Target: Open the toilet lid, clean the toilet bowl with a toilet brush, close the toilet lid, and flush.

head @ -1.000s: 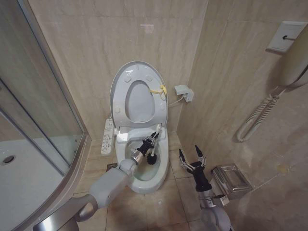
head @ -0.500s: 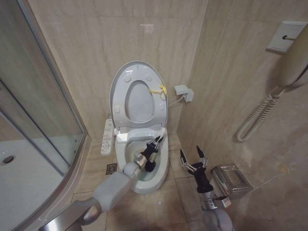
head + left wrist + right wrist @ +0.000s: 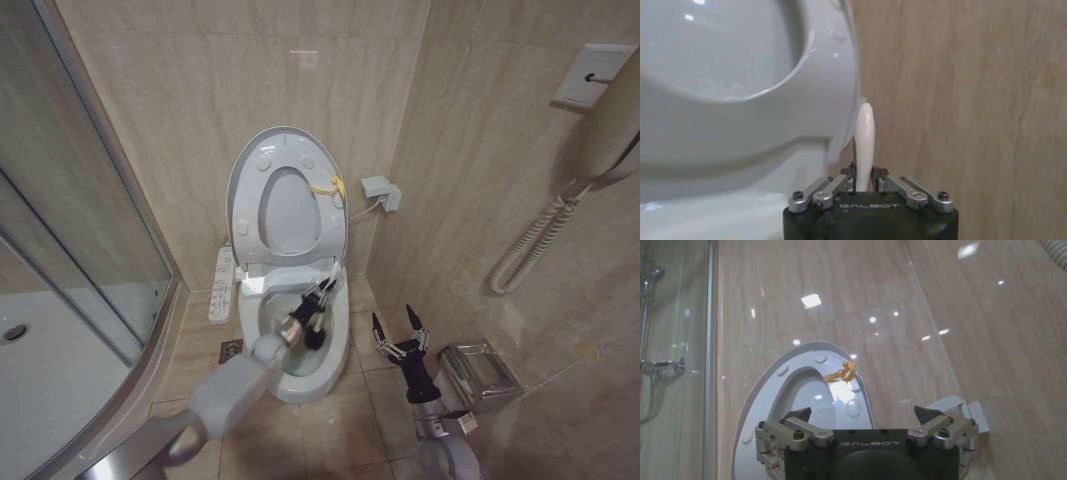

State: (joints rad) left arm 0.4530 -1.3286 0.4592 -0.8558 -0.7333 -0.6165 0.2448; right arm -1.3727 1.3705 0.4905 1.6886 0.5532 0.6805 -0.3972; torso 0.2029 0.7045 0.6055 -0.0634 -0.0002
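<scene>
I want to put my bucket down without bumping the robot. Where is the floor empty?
Bare tiles lie between the toilet bowl and the shower glass, and in front of the bowl. It is crowded on the bowl's other side: the open right end effector hangs there beside a metal box. The left end effector holds the toilet brush inside the bowl.

The word "GALBOT" is printed in small pale capital letters on the black housing of the left gripper [image 3: 865, 186], just below its silver metal finger links. The same "GALBOT" wordmark appears on the black housing of the right gripper [image 3: 864, 421], between its two silver finger mounts. The narrow white button panel [image 3: 222, 284] beside the toilet carries markings too small to read.
</scene>
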